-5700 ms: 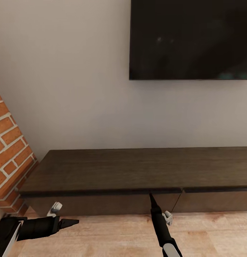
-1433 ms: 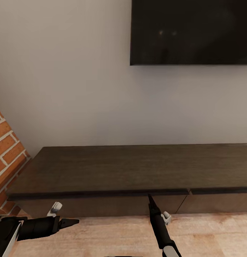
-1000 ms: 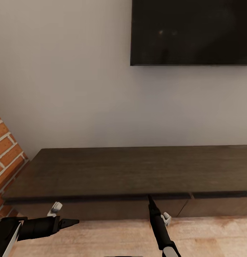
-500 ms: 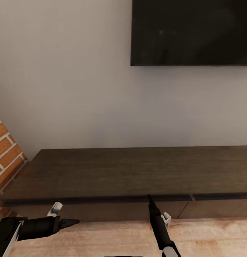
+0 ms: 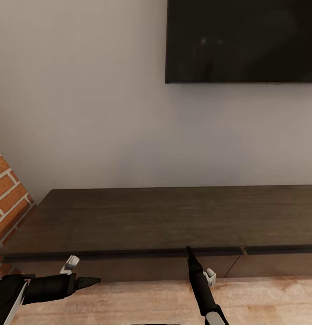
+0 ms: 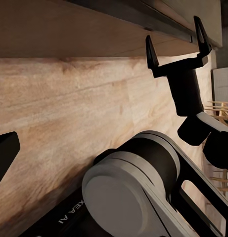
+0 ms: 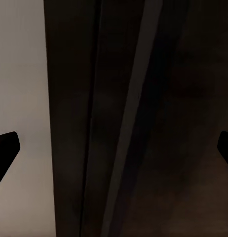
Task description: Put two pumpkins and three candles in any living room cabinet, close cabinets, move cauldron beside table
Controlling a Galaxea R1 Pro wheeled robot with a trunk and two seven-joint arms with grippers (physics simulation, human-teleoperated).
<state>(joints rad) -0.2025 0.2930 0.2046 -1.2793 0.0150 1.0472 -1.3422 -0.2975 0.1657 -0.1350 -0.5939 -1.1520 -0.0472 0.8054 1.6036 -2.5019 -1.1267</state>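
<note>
Here, at the left edge, you have the red brick wall (image 5: 4, 198). Your left claw (image 5: 86, 281) hangs over the pale wood plank floor (image 5: 146, 302); its spread I cannot tell. The long dark-brown wooden cabinet (image 5: 165, 216) sits ahead, drawers closed. Your right claw (image 6: 177, 43), wide and empty, points at its front edge; push on and you could jam it against the handle-less drawer.

A home living room: wall-mounted television (image 5: 241, 40) above a long dark cabinet (image 5: 165, 221) (plank floor (image 5: 142, 302), brick (image 5: 6, 198) beside).
</note>
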